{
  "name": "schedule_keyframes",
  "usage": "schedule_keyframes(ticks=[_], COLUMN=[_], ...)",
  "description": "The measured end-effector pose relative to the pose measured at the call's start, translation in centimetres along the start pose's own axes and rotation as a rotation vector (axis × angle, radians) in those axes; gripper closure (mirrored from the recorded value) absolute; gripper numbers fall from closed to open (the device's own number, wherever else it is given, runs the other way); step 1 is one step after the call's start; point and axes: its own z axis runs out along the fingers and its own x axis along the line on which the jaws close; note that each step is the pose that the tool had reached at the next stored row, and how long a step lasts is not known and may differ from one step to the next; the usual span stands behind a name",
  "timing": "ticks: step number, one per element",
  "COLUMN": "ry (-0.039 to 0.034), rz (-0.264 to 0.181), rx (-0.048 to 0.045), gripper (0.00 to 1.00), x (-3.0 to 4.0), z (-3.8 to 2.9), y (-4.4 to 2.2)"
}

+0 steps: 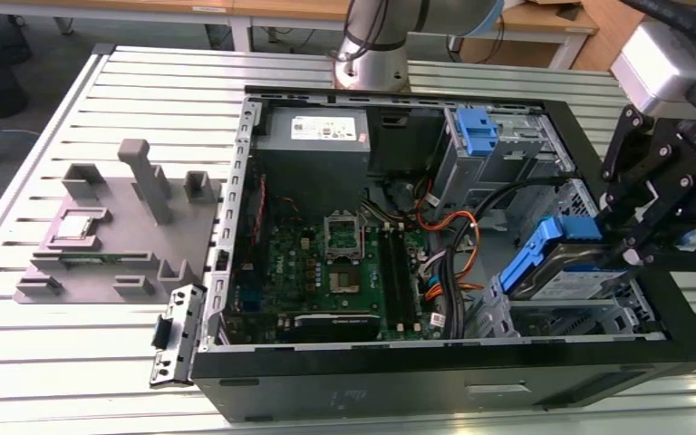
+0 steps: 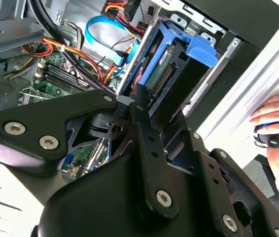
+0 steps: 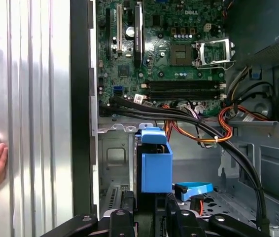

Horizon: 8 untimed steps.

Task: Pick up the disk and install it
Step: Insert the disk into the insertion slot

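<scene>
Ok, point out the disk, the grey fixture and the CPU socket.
the disk point(image 1: 578, 272): exterior view, on its silver top face.
the grey fixture point(image 1: 130, 243): exterior view, on its flat base.
the CPU socket point(image 1: 343, 234): exterior view, at its centre.

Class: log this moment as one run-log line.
gripper: shut on disk | disk: tilted at drive bay | case: open
</scene>
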Motion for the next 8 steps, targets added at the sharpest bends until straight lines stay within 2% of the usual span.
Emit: schedule_keyframes(ticks=[5, 8], ry=[0.0005, 0.0012], rz=[0.000, 0.000], rx=[0.0000, 0.0000], gripper=[0.65, 0.65], x=[0.06, 0.06], z=[0.85, 0.86], y=[-0.01, -0.01])
